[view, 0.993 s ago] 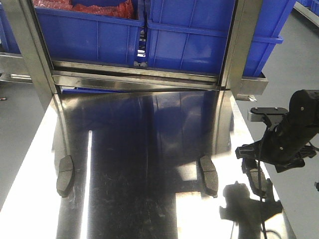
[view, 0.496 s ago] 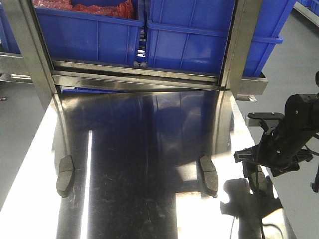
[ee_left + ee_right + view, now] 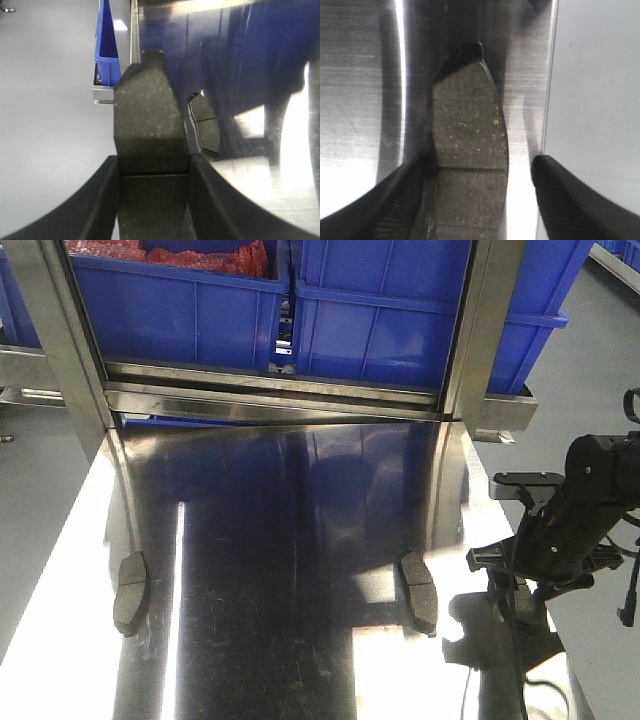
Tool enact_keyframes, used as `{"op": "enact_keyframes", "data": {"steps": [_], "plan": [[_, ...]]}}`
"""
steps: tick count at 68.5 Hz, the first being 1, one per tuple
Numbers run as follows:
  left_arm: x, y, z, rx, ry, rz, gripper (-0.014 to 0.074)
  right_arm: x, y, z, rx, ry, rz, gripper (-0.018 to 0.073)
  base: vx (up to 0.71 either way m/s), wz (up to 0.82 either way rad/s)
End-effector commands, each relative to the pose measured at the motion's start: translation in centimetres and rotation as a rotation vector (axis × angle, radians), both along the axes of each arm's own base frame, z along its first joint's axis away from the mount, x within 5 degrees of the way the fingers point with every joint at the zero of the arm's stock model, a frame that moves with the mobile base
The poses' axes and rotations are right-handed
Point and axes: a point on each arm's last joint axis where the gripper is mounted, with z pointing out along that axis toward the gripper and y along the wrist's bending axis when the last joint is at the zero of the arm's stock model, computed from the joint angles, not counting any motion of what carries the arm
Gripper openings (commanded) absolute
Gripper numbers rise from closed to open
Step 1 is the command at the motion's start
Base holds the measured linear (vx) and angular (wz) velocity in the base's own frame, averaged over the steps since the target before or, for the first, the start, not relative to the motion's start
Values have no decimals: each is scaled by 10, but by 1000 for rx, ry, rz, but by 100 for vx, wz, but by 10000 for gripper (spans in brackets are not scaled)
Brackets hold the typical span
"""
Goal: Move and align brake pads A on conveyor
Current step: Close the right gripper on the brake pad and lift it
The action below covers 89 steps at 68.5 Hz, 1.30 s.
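Front view first. I'm looking down the shiny steel table [image 3: 300, 540], with blue bins [image 3: 380, 320] sitting along the top of the frame. The left brake pad [image 3: 130, 595] is lying flat near the table's left edge, lower left of the frame. The middle brake pad [image 3: 418, 592] is lying flat lower right of centre, well apart from it. The right arm [image 3: 575, 520] is hanging over the table's right edge with its tip down near the steel. It's too dark there for me to tell what's under it.

Left wrist view: the left claw [image 3: 152, 165] is clamping the gripped pad [image 3: 150, 115] by its long sides, and both fingers [image 3: 85, 200] are pressing against it. The pad is filling the centre of the frame, with its groove showing between the fingers. Near it on the right, a neighbour pad [image 3: 204, 125] is lying on the steel. Grey floor [image 3: 45, 100] is taking up the left side, and a blue bin corner [image 3: 105, 45] is poking in at the upper left.

Right wrist view: the right claw [image 3: 480, 162] is standing wide and gripping nothing. The edge pad [image 3: 467, 125] is lying flat on the table between its fingers, centre frame. The left finger [image 3: 395, 200] is sitting just beside the pad, though I can't tell if it's touching. The right finger [image 3: 570, 195] is sitting clear of it. The table edge is running just right of the pad, with floor beyond.
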Motion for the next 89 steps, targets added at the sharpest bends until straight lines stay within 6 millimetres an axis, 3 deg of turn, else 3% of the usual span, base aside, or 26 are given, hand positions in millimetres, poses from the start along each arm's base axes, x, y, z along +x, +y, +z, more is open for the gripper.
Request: {"op": "enact_keyframes", "data": {"steps": [1, 49, 89], "plan": [[4, -1, 14, -6, -100, -7, 135, 6, -1, 20, 6, -88, 6, 407, 0, 0], [4, -1, 14, -6, -100, -7, 135, 7, 0, 22, 20, -110, 0, 53, 0, 0], [4, -1, 14, -6, -100, -7, 135, -8, -1, 89, 34, -351, 7, 33, 0, 0]]}}
